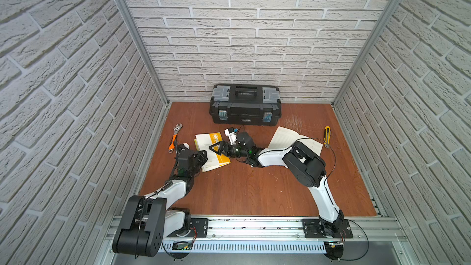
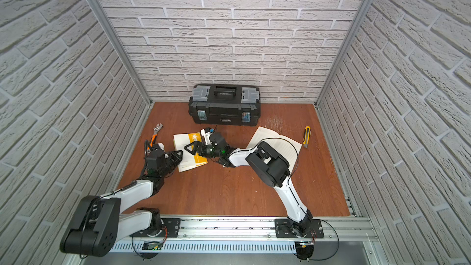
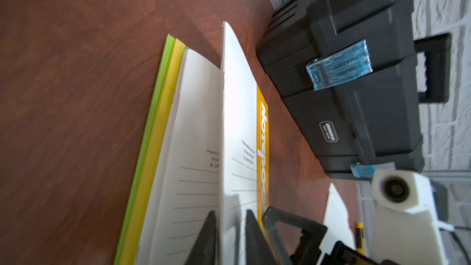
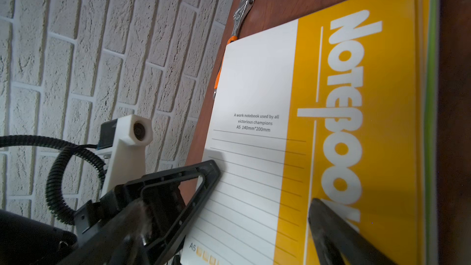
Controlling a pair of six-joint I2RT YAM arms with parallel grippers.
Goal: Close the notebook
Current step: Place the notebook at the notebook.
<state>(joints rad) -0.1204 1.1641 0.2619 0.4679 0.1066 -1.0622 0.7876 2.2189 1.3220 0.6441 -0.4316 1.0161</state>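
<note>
The yellow notebook [image 1: 207, 140] lay on the counter [image 1: 254, 187], its cover [image 3: 239, 123] a little raised; the free edge stood between the left fingers [image 3: 206, 240], parted and not clamping; the right fingers [image 4: 328, 225], also apart, hung over the spine side.

The notebook [image 1: 205, 140] lies on the left half of the table [image 1: 242, 187], a little askew to its edges in both top views, topmost of a small stack [image 3: 159, 123] whose yellow and green edges show beneath it. Its cover [image 4: 254, 85] is white with ruled lines and small print, plus a broad yellow band along the spine bearing "Notebook" in white. In the left wrist view the cover's free edge stands lifted — not flat — off a like-printed sheet below.
</note>
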